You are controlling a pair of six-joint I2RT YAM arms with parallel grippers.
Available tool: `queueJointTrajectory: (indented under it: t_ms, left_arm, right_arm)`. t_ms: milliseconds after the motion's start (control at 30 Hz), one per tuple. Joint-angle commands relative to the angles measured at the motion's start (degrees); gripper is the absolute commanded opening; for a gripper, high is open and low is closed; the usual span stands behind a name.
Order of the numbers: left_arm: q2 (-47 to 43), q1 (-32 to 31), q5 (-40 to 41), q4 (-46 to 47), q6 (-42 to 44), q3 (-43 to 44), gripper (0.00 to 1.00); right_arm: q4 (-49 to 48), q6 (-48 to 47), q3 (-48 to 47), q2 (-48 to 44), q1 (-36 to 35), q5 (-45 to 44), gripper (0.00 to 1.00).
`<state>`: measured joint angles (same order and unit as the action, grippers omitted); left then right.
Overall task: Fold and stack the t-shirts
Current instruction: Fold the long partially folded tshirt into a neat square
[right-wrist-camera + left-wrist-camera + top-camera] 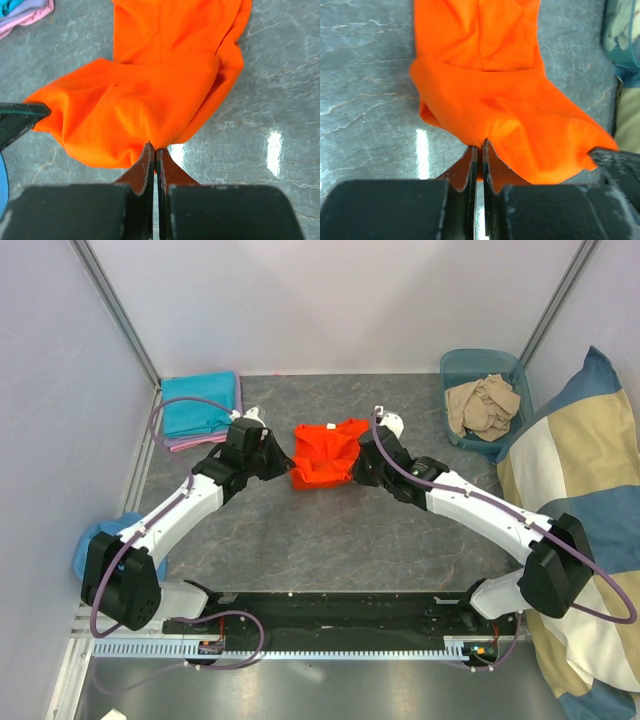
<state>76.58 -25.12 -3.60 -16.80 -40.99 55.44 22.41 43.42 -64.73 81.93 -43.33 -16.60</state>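
The left gripper (pixel 480 146) is pinching the near edge of the orange shirt (pixel 490 100), jaws pressed shut on a fold of cloth, and the right gripper (pixel 154 148) is doing the same at the other side. Gripping both ends at once is, I judge, meant to carry the cloth over evenly in one fold. The shirt is lying in the middle of the table (pixel 330 540), its near half bunching up between the arms. The folded shirts (pixel 200 408), teal over pink, are sitting at the far left, likely the stack awaiting it. The beige shirts (pixel 483 405) are waiting in the bin (pixel 480 353).
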Motion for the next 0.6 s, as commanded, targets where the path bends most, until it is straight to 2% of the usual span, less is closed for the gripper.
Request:
queueJointTrajectory:
  t_ms: [0,133,267,567]
  left_arm:
    - [-1.5,-0.1,-6.8,4.6,1.4,-2.8,0.02]
    - [-3.4,-2.9,-9.5,6.9,-0.4,-10.0,0.02]
    - [-6.1,-6.6,-10.9,7.1,-2.4,-16.0,0.02]
    - [-19.2,-14.6,-13.3,-1.3,-7.2,-27.7,0.02]
  right_arm:
    - [-1.3,1.2,6.3,-4.7,-0.1,4.5,0.0]
    - [-1.4,3.7,14.5,-9.1,-1.1,9.4,0.0]
    - [-0.5,7.6,22.1,-14.1,-5.4,8.8,0.0]
    - [6.6,17.4,27.2,-20.1,-18.4,7.9,0.0]
